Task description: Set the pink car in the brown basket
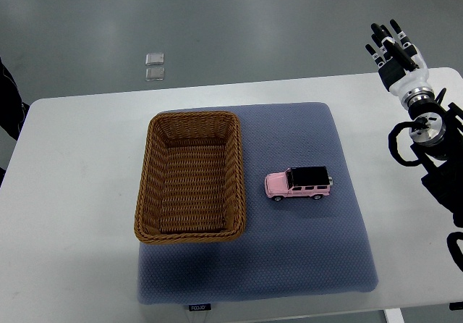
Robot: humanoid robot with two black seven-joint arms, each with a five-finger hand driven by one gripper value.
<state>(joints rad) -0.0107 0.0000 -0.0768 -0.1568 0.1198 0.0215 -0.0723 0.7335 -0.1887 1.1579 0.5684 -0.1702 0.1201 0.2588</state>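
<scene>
A pink toy car point(297, 183) with a black roof lies on the blue-grey mat point(304, 250), just right of the brown wicker basket point(148, 185). The basket stands on the mat's left part and nothing is inside it. My right hand point(391, 45) is raised at the table's far right corner, well away from the car, with its fingers stretched out and holding nothing. The left arm does not show.
The mat lies on a white table point(72, 193). Two small clear squares point(154, 65) lie on the grey floor beyond the table. A dark object point(9, 106) shows at the left edge.
</scene>
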